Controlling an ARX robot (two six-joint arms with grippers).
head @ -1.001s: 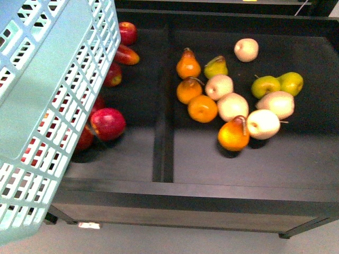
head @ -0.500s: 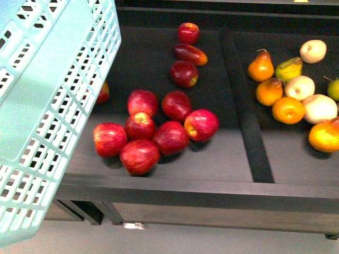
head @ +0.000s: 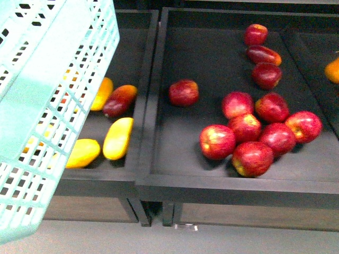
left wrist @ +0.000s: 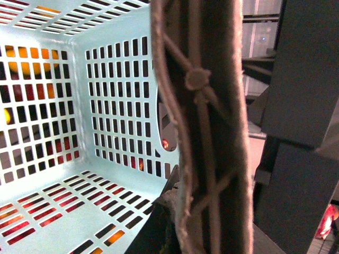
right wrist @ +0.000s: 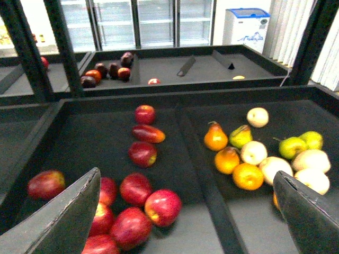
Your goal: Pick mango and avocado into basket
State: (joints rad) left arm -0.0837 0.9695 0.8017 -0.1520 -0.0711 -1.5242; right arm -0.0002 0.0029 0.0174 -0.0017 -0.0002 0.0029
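The light turquoise slotted plastic basket (head: pixel 47 106) hangs tilted at the near left, raised above the black display trays (head: pixel 159 177). It seems to be carried by its brownish-mauve swing handle (left wrist: pixel 212 127), which would leave the other arm free to pick. That handle fills the left wrist view, so whether the left claw is clamped on it cannot be told. The right claw (right wrist: pixel 186 177) is spread wide and empty above the round red apples (head: pixel 253 157). The smooth oblong yellow mango (head: pixel 117 138) lies in the left tray, just right of the basket, with more yellow fruit half hidden behind the slots. No dark green avocado shows anywhere.
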